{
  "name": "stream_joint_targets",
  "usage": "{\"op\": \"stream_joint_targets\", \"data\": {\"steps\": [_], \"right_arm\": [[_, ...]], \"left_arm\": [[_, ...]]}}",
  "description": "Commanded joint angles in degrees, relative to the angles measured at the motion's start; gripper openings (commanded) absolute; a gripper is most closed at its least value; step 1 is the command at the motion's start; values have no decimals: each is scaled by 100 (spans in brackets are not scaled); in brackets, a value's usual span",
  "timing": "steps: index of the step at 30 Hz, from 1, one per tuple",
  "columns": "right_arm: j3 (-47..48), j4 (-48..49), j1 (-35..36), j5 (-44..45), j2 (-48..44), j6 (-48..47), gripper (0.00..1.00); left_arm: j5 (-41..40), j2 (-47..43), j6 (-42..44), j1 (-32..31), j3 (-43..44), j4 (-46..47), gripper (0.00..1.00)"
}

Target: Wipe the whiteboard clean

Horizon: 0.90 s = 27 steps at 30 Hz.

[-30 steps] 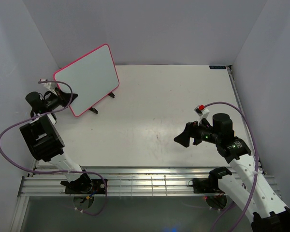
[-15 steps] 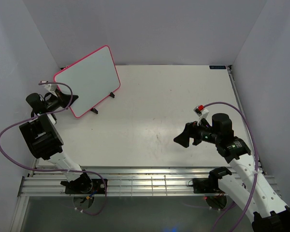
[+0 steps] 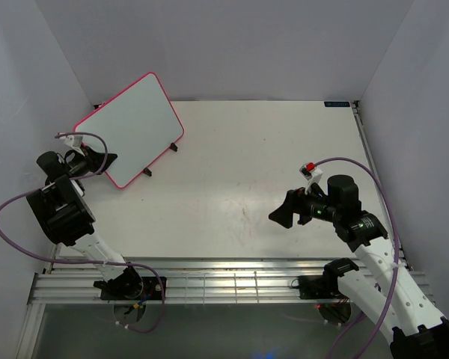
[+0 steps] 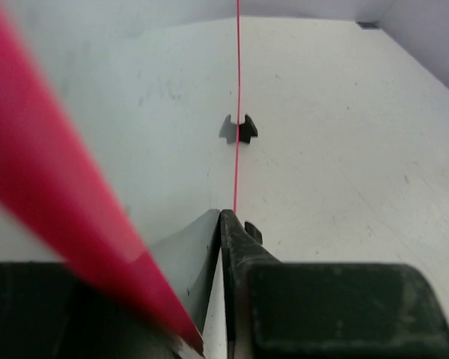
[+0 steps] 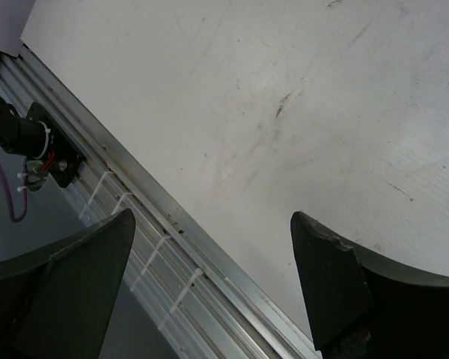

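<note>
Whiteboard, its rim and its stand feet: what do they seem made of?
The whiteboard looks like a glossy white coated panel, melamine or painted metal perhaps: in the left wrist view its face mirrors a stand foot. Its rim seems smooth pink-red plastic. The stand feet look matte black, wire or plastic; too small to tell.

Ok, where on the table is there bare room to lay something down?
Bare: the middle and far-right of the table, between the whiteboard and the right gripper. Crowded: the far-left corner, where the left gripper grips the whiteboard.
</note>
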Motion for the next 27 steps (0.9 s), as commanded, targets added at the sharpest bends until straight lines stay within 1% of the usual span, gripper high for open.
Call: {"op": "stream_joint_targets", "data": {"steps": [1,7,16,17,21,22,23,24,26,27], "right_arm": [[29,137,32,10,6,-81,90],[-6,137,32,1,-55,-81,90],[-6,146,32,-34,-64,-81,90],[-15,146,32,-34,-73,-81,90],[-24,154,32,-43,-73,-99,90],[-33,163,41,-43,-81,-99,90],[-33,172,41,-52,-81,-90,90],[-24,172,41,-52,-81,-90,90],[-33,172,41,-52,-64,-90,90],[-33,181,41,-61,-64,-90,90]], "left_arm": [[-235,17,301,40,-107,78,29],[-165,61,100,31,-11,122,32],[-341,113,-76,22,-37,166,43],[-393,131,-103,22,-46,166,56],[-376,236,-234,22,15,166,57],[-350,254,-261,22,68,174,64],[-332,280,-287,13,86,174,73],[-323,281,-305,13,86,183,78],[-332,281,-270,13,68,183,81],[-341,272,-253,13,60,192,91]]}}
